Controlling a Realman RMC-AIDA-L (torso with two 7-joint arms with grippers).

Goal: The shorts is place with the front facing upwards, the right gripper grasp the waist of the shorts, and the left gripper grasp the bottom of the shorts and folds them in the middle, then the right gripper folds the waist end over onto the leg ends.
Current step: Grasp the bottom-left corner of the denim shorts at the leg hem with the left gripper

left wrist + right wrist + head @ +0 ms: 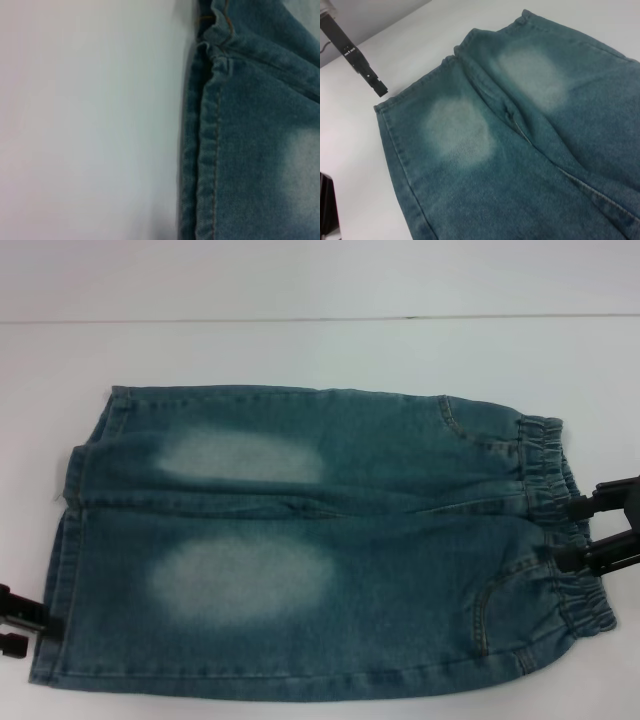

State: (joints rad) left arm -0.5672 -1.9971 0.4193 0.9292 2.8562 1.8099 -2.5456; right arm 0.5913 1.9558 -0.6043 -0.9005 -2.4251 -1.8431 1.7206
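Denim fills the nearest part of what I see: the shorts (pixel 310 540) lie spread flat on the white table (pixel 300 350), front side up, with two pale faded patches, one on each leg. Their gathered waist (pixel 555 525) points toward my right side, and the leg ends (pixel 70 540) point toward my left.

At the waist sits my right gripper (pixel 565 532). Its two black prongs stand apart, one above the other in the head view, with their tips right at the edge of the gathered waistband, near the middle of it. Whether the tips already touch the cloth I cannot tell; no fabric is pinched or lifted between them.

On the other side, my left gripper (pixel 22 628) hangs at the hem of the nearer leg, at the lower left of the head view. Its prongs are parted a little, and they close on nothing; one tip is over the denim hem, the other just off it, over bare table. From my right wrist camera one of those prongs (pixel 355 57) shows as a long dark bar slanting down toward the corner of that leg end. My left wrist camera looks straight down on the stitched hem (pixel 207 150), which runs along the edge of the cloth with plain white table beside it.
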